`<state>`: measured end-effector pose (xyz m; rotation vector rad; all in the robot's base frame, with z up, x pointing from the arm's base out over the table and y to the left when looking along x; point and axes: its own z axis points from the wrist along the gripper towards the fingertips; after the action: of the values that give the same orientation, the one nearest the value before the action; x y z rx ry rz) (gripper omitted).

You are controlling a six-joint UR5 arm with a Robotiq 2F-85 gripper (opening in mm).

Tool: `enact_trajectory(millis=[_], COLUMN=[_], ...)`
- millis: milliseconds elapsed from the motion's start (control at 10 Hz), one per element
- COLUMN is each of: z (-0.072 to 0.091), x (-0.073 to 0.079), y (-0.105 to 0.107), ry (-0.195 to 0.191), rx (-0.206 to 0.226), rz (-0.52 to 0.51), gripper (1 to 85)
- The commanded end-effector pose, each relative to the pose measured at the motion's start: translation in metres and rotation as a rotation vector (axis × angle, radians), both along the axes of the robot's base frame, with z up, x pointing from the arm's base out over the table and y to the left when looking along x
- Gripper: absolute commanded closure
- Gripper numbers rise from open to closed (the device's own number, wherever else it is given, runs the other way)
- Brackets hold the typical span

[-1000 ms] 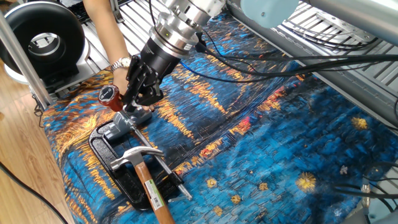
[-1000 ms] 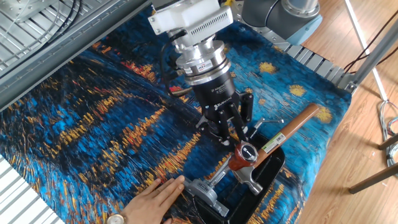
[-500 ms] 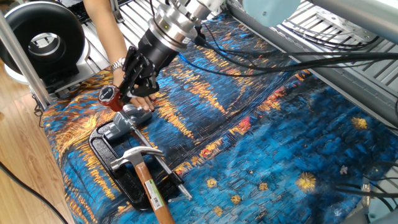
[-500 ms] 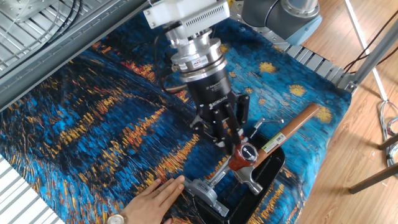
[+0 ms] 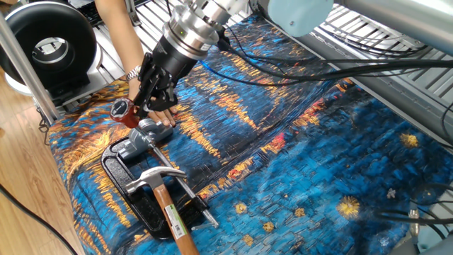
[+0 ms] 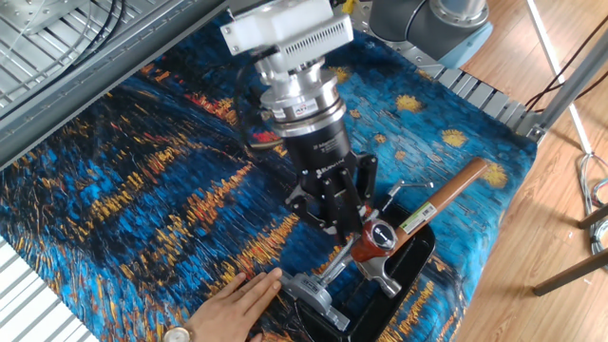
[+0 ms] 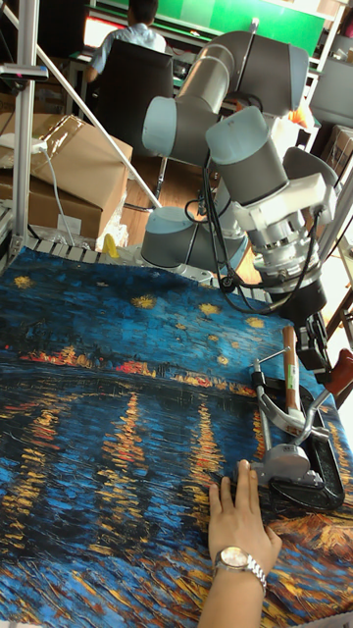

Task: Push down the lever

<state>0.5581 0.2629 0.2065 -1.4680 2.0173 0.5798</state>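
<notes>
The gripper (image 6: 344, 220) is hovering against the lever (image 6: 357, 249), fingers close together and seemingly holding nothing, though their exact gap cannot be told. The lever is standing over the black C-clamp at the cloth's edge, its rod rising from the silver pivot (image 6: 306, 286) toward 1 o'clock in the other fixed view. A glancing push risks sliding off the glossy red end, or shifting the base a person's hand (image 6: 236, 299) is steadying.

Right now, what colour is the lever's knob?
Glossy dark red on the lever, clearest in the other fixed view.
</notes>
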Motion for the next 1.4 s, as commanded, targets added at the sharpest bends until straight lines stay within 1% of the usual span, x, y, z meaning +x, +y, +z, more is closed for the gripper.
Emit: enact_trajectory(millis=[0,200,400,500,700,900,1300], z=[-0.002,0.005,0.007,0.008,0.014,0.015,0.012], x=[-0.012,-0.020,-0.015,-0.013,-0.014,-0.010,0.002], y=[-0.002,0.000,0.006,0.011,0.023,0.032,0.051], ry=[0.025,0.037,0.039,0.041,0.039,0.023,-0.011], rx=[-0.008,0.019,0.022,0.030,0.065,0.084,0.115], rz=[0.019,0.031,0.024,0.024,0.040,0.044,0.048], gripper=[53.0,53.3,53.3,53.3,53.3,53.3,53.3])
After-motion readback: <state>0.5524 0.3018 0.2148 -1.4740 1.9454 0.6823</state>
